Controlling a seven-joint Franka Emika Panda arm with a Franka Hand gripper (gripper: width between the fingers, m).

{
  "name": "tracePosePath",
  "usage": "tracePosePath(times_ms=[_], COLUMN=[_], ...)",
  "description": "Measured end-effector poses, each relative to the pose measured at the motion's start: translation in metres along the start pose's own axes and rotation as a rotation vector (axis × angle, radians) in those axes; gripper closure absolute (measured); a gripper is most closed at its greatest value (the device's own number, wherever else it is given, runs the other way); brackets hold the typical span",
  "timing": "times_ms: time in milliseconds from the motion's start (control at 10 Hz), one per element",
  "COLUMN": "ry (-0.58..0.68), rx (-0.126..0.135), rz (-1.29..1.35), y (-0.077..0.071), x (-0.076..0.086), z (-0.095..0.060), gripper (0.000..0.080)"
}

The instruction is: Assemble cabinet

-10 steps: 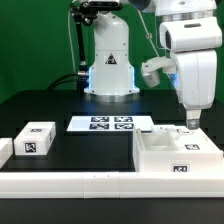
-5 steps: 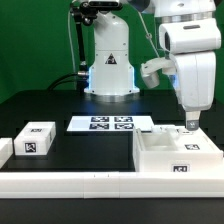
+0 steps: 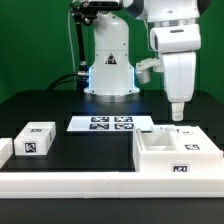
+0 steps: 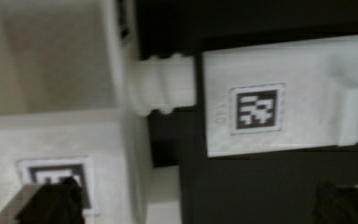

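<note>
The cabinet body (image 3: 172,157), a large white open box with a tag on its front, sits at the exterior view's lower right. A small white tagged part (image 3: 188,131) rests at its far side. A white tagged block (image 3: 34,139) stands at the left, and another (image 3: 4,150) shows at the left edge. My gripper (image 3: 177,114) hangs above the cabinet's far edge, open and empty. In the wrist view my gripper (image 4: 202,205) has its dark fingers (image 4: 48,203) wide apart over a white tagged part (image 4: 256,108) with a ribbed knob (image 4: 158,85).
The marker board (image 3: 110,123) lies flat in front of the robot base (image 3: 108,70). A long low white rail (image 3: 70,181) runs along the front edge. The table top is black.
My gripper has moved toward the exterior view's left, away from the small part at the cabinet's far right. The parts have not moved.
</note>
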State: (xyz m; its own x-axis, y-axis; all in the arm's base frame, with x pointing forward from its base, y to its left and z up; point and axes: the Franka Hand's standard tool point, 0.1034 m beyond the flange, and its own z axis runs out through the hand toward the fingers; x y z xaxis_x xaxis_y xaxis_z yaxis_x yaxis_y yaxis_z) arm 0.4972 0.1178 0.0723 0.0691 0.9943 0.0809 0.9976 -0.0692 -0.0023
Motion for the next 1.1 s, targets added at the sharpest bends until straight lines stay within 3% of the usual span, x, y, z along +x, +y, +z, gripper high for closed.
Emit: tracePosePath(times_ms=[400, 700, 1100], ry=[0.0, -0.012, 0.02], rx=[0.001, 0.019, 0.036], rz=[-0.002, -0.016, -0.007], y=[-0.004, -0.046, -0.064], x=[0.0, -0.008, -0.007], z=[0.002, 0.012, 0.041], gripper=[0.0151, 0.0151, 0.0151])
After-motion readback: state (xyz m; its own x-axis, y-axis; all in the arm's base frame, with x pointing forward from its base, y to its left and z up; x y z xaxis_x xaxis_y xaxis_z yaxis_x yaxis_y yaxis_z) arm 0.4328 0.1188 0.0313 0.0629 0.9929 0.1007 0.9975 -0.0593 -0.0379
